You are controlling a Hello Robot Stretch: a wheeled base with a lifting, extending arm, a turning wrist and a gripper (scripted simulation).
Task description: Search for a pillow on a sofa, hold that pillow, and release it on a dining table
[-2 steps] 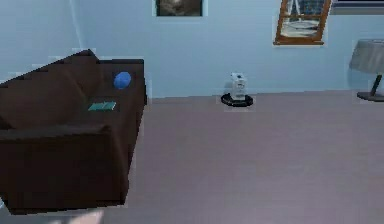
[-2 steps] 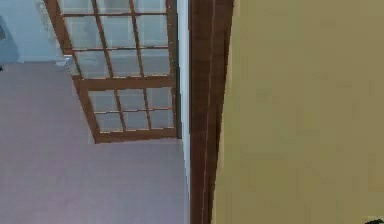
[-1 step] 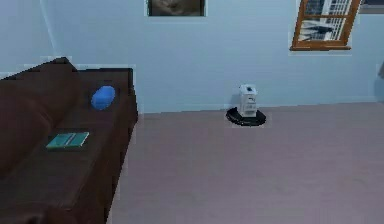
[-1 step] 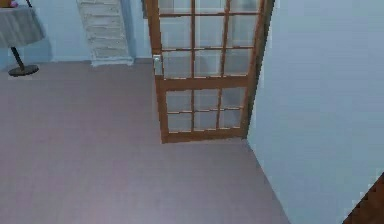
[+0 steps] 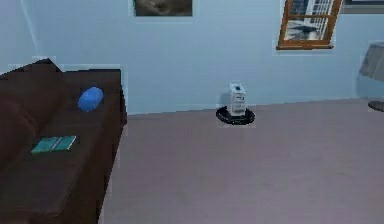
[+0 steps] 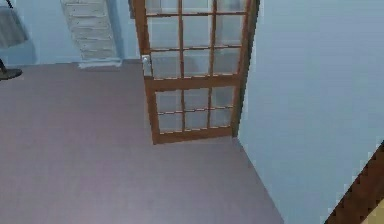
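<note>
Forward view's left has a dark brown sofa. On its seat, away from the backrest, lies a blue rounded thing that I judge to be the pillow. A flat teal book lies nearer on the same seat. A small white appliance on a black round base stands by the far wall, well apart from the sofa. Arm side view faces a glazed wooden door and bare floor, not the sofa, so the base likely must turn before any reach. How the gripper's jaws stand, and where the pillow lies from them, I cannot tell
</note>
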